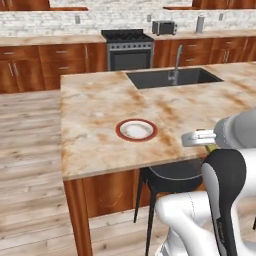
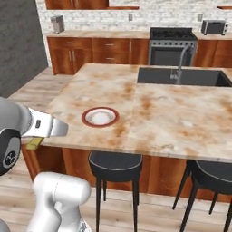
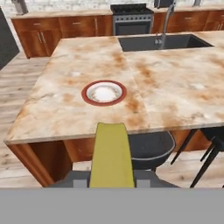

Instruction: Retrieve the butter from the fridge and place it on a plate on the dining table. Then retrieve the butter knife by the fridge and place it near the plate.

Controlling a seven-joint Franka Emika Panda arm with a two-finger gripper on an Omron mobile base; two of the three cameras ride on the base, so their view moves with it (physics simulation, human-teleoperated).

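My gripper (image 3: 111, 182) is shut on the butter (image 3: 111, 153), a yellow-olive stick that points toward the dining table (image 3: 65, 109). The gripper hangs just off the table's near edge, over a stool. The plate (image 3: 104, 92), white with a red-brown rim, lies bare on the marble top a short way beyond the butter's tip. From the base cameras the plate (image 1: 136, 130) (image 2: 100, 117) sits near the table's front, and a bit of butter (image 1: 210, 146) (image 2: 32, 144) peeks out under the white hand. The butter knife is out of view. A dark-grey wall stands far left.
A sunken dark sink (image 1: 172, 77) with a tap (image 1: 176, 62) lies at the table's far side. Black stools (image 2: 115, 165) (image 2: 210, 172) stand under the near edge. Wood cabinets, a stove (image 1: 129, 49) and a toaster (image 1: 163, 27) line the back wall.
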